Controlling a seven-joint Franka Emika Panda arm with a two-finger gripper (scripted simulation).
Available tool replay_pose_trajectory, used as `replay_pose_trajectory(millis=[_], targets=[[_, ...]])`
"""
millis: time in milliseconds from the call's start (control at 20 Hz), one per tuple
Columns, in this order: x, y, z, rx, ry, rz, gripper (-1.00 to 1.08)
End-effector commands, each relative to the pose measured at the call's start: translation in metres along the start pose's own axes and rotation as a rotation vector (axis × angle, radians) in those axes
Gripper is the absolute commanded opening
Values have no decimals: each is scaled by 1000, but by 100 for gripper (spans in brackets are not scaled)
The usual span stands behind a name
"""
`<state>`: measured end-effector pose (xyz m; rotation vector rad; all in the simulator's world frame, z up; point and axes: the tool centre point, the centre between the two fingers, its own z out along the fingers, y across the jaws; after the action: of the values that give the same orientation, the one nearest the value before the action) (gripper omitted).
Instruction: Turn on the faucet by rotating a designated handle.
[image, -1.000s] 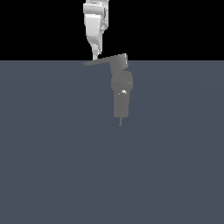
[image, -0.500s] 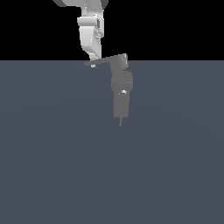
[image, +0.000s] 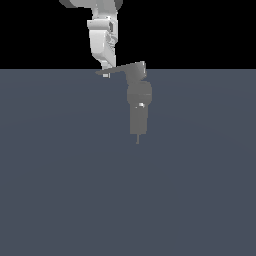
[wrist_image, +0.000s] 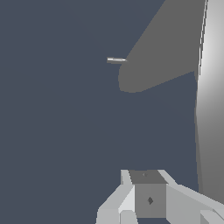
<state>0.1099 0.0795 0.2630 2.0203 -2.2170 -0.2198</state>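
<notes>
The faucet is a small grey fixture with a blocky top, a rounded bulge with a glint, and a thin tip pointing down. Its handle, a long flat grey lever, sticks out from the top toward the exterior view's left. My gripper comes down from above, with its fingertips at the handle near its outer end; the fingers look shut with nothing between them. In the wrist view the gripper shows at the lower edge, the handle runs past as a bright strip, and the faucet body lies beyond.
A flat dark blue-grey floor spreads around the faucet, with a black background above it. The white arm reaches in from the top.
The arm has come down and slightly toward the exterior view's left, bringing the fingertips onto the handle's outer end. The handle's angle looks unchanged.
</notes>
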Motion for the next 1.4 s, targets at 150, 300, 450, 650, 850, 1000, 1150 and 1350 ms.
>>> replay_pose_trajectory(millis=[150,300,450,650,850,1000,1150,1350], targets=[[-1,11,0,0,0,0,-100],[-1,17,0,0,0,0,-100],[-1,24,0,0,0,0,-100],[-1,32,0,0,0,0,-100],[-2,41,0,0,0,0,-100],[-2,48,0,0,0,0,-100],[-2,55,0,0,0,0,-100],[-2,65,0,0,0,0,-100]])
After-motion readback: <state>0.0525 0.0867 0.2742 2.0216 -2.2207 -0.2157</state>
